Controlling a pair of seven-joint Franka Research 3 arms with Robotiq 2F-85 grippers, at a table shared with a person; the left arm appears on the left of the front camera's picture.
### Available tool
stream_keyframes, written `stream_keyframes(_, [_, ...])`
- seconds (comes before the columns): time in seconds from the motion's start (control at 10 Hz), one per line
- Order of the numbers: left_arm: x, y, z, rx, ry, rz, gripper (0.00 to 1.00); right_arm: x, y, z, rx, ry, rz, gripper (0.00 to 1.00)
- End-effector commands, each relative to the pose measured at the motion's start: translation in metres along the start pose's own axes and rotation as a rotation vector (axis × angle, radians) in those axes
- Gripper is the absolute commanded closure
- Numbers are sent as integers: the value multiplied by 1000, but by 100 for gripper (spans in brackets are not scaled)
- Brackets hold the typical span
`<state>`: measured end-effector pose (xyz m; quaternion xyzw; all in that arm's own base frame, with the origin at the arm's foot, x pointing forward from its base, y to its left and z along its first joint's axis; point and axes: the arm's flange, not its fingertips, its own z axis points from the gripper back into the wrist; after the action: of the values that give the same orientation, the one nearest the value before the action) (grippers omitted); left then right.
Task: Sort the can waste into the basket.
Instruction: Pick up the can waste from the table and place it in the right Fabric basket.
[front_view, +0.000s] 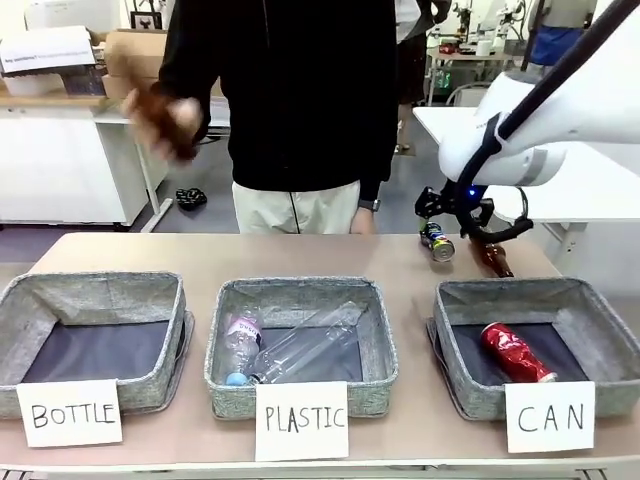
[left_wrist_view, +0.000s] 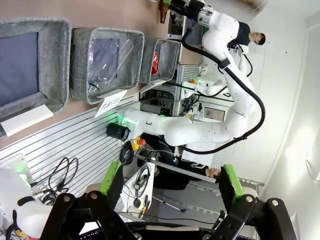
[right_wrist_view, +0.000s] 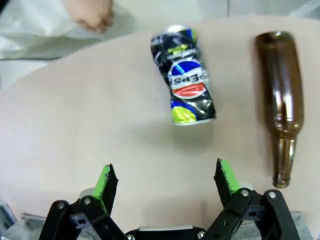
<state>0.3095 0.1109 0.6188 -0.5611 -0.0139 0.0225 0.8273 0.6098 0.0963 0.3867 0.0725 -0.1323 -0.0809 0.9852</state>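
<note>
Lying on the bench behind the basket (front_view: 590, 300): your dark can (right_wrist_view: 183, 75), long axis running straight ahead of the right claw (right_wrist_view: 165, 182), jaws apart, empty. Red can (front_view: 516, 351) already binned.

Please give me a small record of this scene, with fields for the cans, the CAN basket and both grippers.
red can: lying inside the CAN basket
dark can: dented, lying on the table beside a brown bottle
right gripper: open, above the table, near the dark can, holding nothing
left gripper: open, empty, away from the baskets
</note>
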Motion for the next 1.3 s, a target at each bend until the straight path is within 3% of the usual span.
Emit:
stream_keyframes(0.0, [-3, -1, 0, 4, 0, -2, 0, -4, -7, 31, -18, -11, -24, 0])
stream_keyframes(0.1, [-3, -1, 0, 4, 0, -2, 0, 0, 0, 0, 0, 0, 0, 0])
stream_keyframes(0.2, [-3, -1, 0, 4, 0, -2, 0, 7, 5, -5, -19, -25, 64, 0])
stream_keyframes(0.4, [-3, -1, 0, 4, 0, -2, 0, 37, 2, -28, -16, 57, 144, 0])
stream_keyframes(0.6, [-3, -1, 0, 4, 0, -2, 0, 52, -2, -44, -89, 99, 195, 0])
stream_keyframes(0.8, [-3, -1, 0, 4, 0, -2, 0, 60, -6, -62, -86, 153, 271, 0])
stream_keyframes(1.2, [-3, -1, 0, 4, 0, -2, 0, 70, -13, -93, -86, 219, 295, 0])
